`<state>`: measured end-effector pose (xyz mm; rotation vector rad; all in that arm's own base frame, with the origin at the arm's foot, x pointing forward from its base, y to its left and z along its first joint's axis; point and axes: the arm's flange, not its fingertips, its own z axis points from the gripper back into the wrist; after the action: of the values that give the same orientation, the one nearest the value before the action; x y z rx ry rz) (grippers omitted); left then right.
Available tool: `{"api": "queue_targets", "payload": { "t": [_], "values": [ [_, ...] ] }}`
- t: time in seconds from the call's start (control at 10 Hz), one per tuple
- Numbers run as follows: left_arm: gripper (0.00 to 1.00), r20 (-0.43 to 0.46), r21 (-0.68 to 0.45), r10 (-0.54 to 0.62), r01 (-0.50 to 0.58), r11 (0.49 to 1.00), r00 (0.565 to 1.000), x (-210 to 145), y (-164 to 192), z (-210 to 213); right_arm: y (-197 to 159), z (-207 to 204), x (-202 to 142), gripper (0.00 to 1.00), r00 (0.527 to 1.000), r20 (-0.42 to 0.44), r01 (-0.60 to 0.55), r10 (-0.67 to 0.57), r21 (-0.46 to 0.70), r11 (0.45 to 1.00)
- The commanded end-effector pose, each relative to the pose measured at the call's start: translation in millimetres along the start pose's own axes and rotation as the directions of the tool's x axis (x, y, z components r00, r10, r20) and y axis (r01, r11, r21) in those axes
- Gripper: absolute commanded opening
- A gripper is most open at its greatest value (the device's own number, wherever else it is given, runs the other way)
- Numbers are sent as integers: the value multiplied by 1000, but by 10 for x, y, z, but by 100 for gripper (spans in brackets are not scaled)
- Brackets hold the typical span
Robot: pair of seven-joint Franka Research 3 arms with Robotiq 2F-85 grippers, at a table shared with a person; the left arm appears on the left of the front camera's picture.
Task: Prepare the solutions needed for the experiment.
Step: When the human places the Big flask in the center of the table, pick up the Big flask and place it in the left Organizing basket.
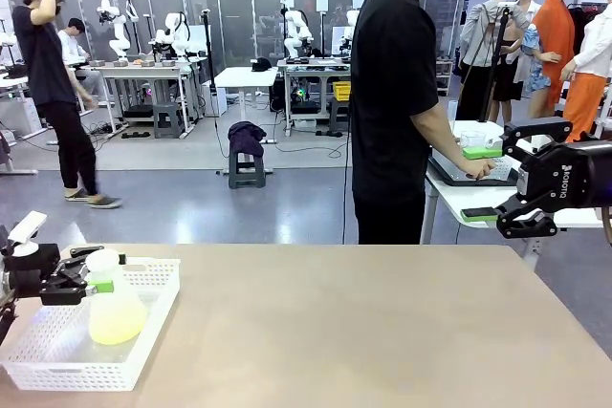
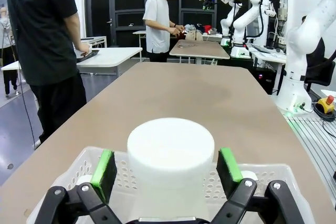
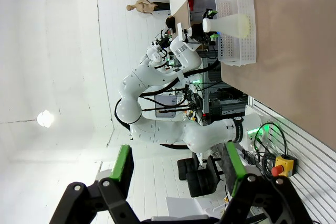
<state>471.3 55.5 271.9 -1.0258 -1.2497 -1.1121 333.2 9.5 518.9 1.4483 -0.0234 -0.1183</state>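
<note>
Two grippers in play. Left gripper (image 1: 96,284) sits at the flask (image 1: 115,308) neck, green pads (image 2: 103,167) either side of the white cap (image 2: 170,153), spread wider than it, not touching. Flask stands in the white basket (image 1: 153,279) at the surface's (image 1: 382,332) near-left corner; the solutions (image 1: 117,322), pale yellow, pool in its bottom. Right gripper (image 1: 512,183) hangs well right of the basket, off the surface edge, jaws apart, holding nothing. Person (image 1: 392,93) stands beyond the surface, side-on.

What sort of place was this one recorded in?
Most likely a robotics lab or data-collection hall: rows of tables with other white robot arms behind, a person at a side bench, and a flask in a white basket.
</note>
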Motion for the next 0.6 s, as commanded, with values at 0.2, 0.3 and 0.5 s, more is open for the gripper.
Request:
{"api": "queue_targets", "payload": {
  "t": [0.2, 0.3, 0.5],
  "values": [
    [98, -28, 97, 18, -16, 995, 999, -38, -97, 632, 18, 1, 0, 85, 1000, -1, -2, 2, 11, 1000],
    [98, -22, 129, 10, -7, 992, 1000, -43, -146, 798, 18, 1, 0, 85, 1000, -1, -2, 2, 11, 1000],
    [98, 22, 55, 59, -60, 997, 998, 153, -447, 1004, 18, 1, 0, 85, 1000, -1, -2, 2, 11, 1000]
  ]
}}
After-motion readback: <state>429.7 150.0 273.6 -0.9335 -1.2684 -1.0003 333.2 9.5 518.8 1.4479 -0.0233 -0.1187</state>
